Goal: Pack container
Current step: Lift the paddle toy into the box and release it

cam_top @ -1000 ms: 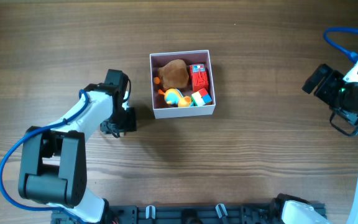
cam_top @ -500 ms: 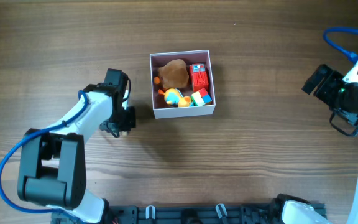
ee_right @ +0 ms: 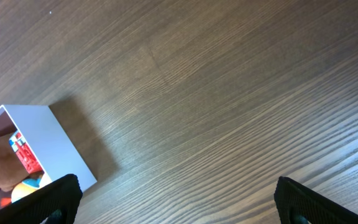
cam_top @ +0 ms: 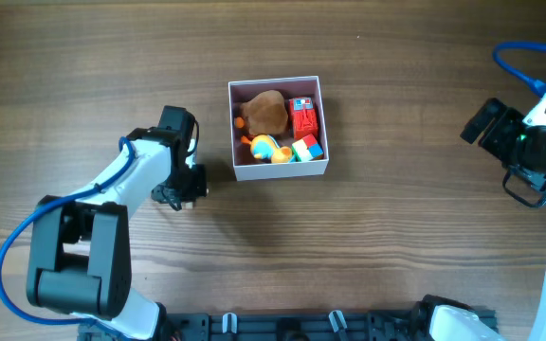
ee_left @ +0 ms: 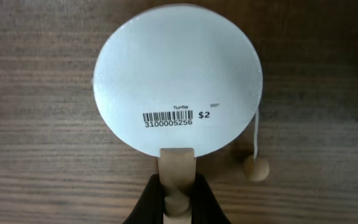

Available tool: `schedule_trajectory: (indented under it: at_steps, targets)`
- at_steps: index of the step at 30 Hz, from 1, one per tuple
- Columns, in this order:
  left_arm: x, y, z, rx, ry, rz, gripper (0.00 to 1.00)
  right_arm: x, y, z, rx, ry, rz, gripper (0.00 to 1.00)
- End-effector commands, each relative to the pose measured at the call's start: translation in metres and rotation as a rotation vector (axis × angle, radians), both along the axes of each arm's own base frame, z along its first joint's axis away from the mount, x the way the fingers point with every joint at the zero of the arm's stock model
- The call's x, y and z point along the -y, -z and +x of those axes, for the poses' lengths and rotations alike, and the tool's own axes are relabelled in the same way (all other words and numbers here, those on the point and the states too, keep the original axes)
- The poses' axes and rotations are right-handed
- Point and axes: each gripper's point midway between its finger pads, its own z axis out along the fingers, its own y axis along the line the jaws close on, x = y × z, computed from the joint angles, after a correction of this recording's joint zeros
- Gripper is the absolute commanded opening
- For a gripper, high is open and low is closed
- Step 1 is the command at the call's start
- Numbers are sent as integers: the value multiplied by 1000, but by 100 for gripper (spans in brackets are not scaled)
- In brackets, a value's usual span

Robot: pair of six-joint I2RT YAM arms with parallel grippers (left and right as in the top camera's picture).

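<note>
Overhead, the worktop (cam_top: 396, 265) carries the container (cam_top: 282, 170) at its middle, toys (cam_top: 306, 121) inside, near my left gripper (ee_left: 178, 199), which pinches the wooden handle (ee_left: 177, 160) of a white disc drum (ee_left: 178, 68) lying flat, likely to lift it in. My right gripper (ee_right: 179, 204) waits spread, well apart. My left gripper has closed since a second ago

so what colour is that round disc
The disc is white with a black barcode; left wrist view shows it best.

The desk (cam_top: 396, 237) is showing streaky brown grain; the container (cam_top: 282, 171) is showing white walls; its lump (cam_top: 265, 114) is looking brown, its cube (cam_top: 307, 148) red, green and white; the disc (ee_left: 178, 74) is showing white with a black barcode, its handle (ee_left: 178, 163) tan.
</note>
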Motion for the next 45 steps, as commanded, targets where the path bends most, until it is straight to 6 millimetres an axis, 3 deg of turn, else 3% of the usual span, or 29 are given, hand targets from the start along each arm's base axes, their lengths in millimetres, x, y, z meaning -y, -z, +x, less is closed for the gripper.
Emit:
schedule_trajectory:
  at_steps: [1, 6, 12, 14, 17, 22, 31, 39, 45]
  targets:
    - [5, -30, 6, 51, -7, -41, 4, -1, 2, 0, -5, -2, 14, 100]
    - [15, -95, 16, 166, 5, -87, 4, -1, 2, 0, -5, -1, 14, 100]
    - [59, -189, 28, 427, 61, -224, 4, -1, 2, 0, -5, -1, 14, 100]
    - [80, -212, 33, 520, 68, -279, 4, -1, 2, 0, -5, -1, 14, 100]
    - [108, -225, 39, 590, 102, -332, 4, -2, 2, 0, -4, -3, 17, 100]
    - [147, -210, 53, 605, 140, -344, 4, -2, 2, 0, -4, -3, 17, 100]
    - [222, -131, 76, 519, 217, -363, 4, -2, 2, 0, -5, -3, 17, 100]
    - [222, -84, 76, 422, 180, -314, 4, -2, 3, -1, -10, -3, 19, 100]
    - [217, -76, 74, 398, 148, -284, 7, -3, 4, -2, -15, -3, 20, 100]
